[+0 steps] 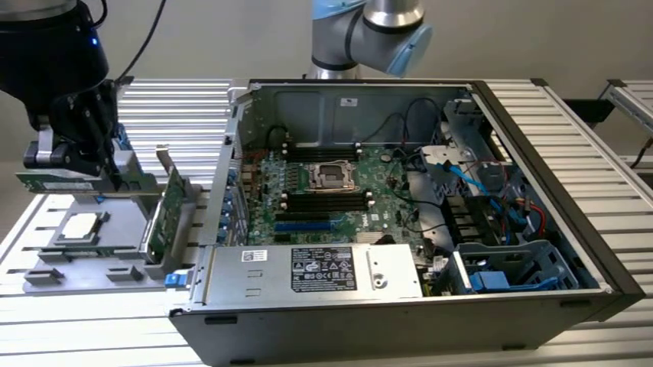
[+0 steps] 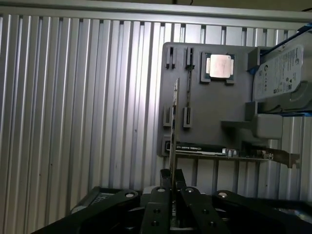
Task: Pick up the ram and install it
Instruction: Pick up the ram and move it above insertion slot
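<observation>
Ram (image 1: 53,183) (image 2: 174,119) clamped in gripper (image 1: 82,167) (image 2: 171,187), jaws clenched on it, stick seen edge-on from wrist. Held in air over grey holder (image 1: 94,254) (image 2: 214,107) at exterior view's left. Holder carries CPU (image 1: 82,224) (image 2: 219,66), hard drive (image 2: 280,73). Holder on ribbed aluminium table (image 1: 183,115) (image 2: 73,122). Open case (image 1: 556,157) beside it on same table, motherboard (image 1: 306,191) inside. Plain pale wall (image 1: 204,38) behind.

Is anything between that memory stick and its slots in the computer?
Yes: the claw holds the ram outside the case; an upright green card and the case's side wall stand between it and the memory slots. The top is open.
</observation>
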`<state>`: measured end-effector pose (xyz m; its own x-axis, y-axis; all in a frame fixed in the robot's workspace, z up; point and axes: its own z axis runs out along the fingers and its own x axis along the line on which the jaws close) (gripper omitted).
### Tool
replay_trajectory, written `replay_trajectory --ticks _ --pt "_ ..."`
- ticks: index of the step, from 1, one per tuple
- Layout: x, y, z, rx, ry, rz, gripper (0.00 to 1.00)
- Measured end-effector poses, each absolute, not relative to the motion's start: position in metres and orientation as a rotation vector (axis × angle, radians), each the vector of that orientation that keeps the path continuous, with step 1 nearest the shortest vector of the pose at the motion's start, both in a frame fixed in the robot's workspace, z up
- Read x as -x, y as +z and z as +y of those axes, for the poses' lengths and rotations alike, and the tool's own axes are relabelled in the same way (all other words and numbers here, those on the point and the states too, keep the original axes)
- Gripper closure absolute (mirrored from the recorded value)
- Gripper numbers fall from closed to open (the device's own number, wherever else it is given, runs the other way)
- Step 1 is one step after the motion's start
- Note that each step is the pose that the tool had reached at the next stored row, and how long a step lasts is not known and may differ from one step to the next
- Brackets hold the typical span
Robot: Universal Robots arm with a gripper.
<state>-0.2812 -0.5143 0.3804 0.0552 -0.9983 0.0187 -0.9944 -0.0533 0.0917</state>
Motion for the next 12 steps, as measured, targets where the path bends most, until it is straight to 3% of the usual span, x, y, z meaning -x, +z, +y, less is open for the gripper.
replay_trajectory --ticks 12 --pt "0.256 0.385 -0.512 -2.242 -0.075 -2.084 0.86"
